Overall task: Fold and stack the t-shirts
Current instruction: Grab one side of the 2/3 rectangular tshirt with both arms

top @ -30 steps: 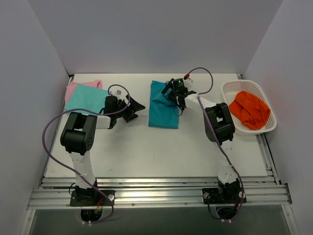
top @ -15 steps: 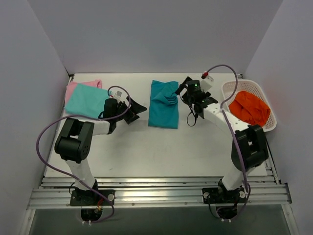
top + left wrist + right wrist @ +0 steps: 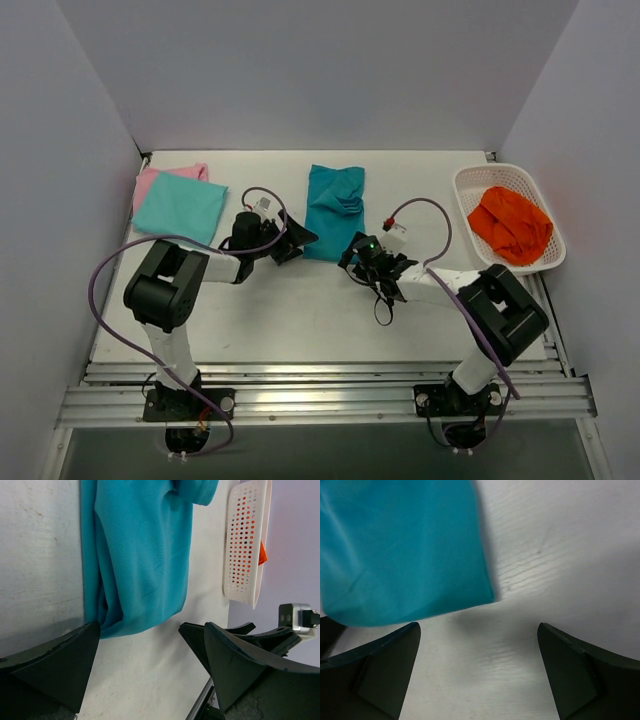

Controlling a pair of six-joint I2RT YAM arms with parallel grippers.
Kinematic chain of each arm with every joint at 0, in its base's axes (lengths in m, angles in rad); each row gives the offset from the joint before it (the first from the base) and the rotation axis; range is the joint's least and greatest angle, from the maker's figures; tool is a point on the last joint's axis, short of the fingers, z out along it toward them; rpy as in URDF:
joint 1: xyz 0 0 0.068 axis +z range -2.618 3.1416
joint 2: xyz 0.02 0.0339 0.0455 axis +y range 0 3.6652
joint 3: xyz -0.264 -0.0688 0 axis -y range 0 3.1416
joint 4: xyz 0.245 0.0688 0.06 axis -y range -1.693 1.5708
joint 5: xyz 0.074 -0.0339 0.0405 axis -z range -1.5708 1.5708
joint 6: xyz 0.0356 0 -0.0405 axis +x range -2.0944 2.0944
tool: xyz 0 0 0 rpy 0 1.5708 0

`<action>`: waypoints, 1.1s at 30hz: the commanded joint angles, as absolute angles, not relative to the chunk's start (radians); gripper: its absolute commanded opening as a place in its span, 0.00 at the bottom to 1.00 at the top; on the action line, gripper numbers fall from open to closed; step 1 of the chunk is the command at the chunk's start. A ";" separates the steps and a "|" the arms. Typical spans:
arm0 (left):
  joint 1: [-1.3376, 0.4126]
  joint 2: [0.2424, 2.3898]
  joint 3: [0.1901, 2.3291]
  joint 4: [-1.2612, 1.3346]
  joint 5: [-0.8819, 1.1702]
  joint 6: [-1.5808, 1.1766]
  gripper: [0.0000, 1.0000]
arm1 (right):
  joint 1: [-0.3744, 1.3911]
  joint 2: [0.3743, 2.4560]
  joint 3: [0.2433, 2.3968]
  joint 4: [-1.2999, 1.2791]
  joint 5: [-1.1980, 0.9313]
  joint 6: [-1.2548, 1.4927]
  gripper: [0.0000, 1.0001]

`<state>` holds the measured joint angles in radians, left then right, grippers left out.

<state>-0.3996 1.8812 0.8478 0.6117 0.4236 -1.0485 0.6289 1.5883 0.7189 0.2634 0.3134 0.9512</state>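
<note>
A deep teal t-shirt (image 3: 333, 212) lies folded at the table's middle back. In the left wrist view the teal t-shirt (image 3: 140, 555) fills the top, and in the right wrist view the teal t-shirt (image 3: 400, 550) shows its near corner. An aqua-mint t-shirt (image 3: 180, 205) rests on a pink t-shirt (image 3: 158, 178) at the back left. My left gripper (image 3: 298, 243) (image 3: 150, 630) is open at the teal shirt's near-left corner, nothing between its fingers. Low by the near-right corner my right gripper (image 3: 357, 258) (image 3: 477, 630) is open over bare table.
A white lattice basket (image 3: 463, 205) (image 3: 245, 545) stands at the right with an orange cloth (image 3: 512, 224) inside. Metal rails (image 3: 320, 385) run along the near edge. White walls close off the left, back and right.
My right arm has swung from above the teal shirt's far end down to its near-right corner. My left gripper has slid right to the near-left corner.
</note>
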 commanded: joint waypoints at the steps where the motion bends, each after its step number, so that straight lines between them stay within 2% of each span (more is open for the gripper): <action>1: -0.402 1.899 0.857 0.673 0.416 -1.052 0.94 | 0.652 1.663 0.764 0.347 0.318 0.982 0.99; 8: -0.397 1.920 0.877 0.652 0.413 -1.034 0.94 | 0.658 1.779 0.844 0.373 0.302 0.963 0.97; 11: -0.396 1.950 0.894 0.660 0.419 -1.038 0.94 | 0.655 1.813 0.873 0.370 0.311 0.948 0.94; 12: -0.394 1.963 0.899 0.663 0.422 -1.040 0.93 | 0.653 1.825 0.879 0.367 0.316 0.939 0.86; 14: -0.394 1.974 0.908 0.664 0.426 -1.042 0.93 | 0.649 1.832 0.888 0.365 0.318 0.937 0.78; 15: -0.393 1.982 0.911 0.664 0.426 -1.043 0.93 | 0.647 1.833 0.891 0.365 0.318 0.937 0.67; 17: -0.391 1.988 0.916 0.664 0.428 -1.042 0.93 | 0.647 1.835 0.894 0.365 0.318 0.931 0.57; 18: -0.388 1.994 0.920 0.664 0.428 -1.040 0.93 | 0.646 1.836 0.894 0.367 0.318 0.930 0.45; 20: -0.387 2.002 0.923 0.670 0.428 -1.043 0.93 | 0.646 1.839 0.894 0.370 0.313 0.925 0.31; 21: -0.387 2.009 0.925 0.673 0.431 -1.042 0.93 | 0.646 1.839 0.893 0.374 0.311 0.925 0.15; 24: -0.385 2.026 0.928 0.684 0.437 -1.048 0.93 | 0.646 1.841 0.884 0.383 0.299 0.923 0.00; 27: -0.385 2.028 0.927 0.695 0.443 -1.055 0.92 | 0.647 1.832 0.874 0.384 0.298 0.923 0.00; 30: -0.387 2.007 0.917 0.698 0.448 -1.055 0.88 | 0.653 1.793 0.867 0.376 0.298 0.922 0.00; 33: -0.391 1.964 0.902 0.684 0.445 -1.052 0.65 | 0.672 1.732 0.858 0.350 0.313 0.923 0.00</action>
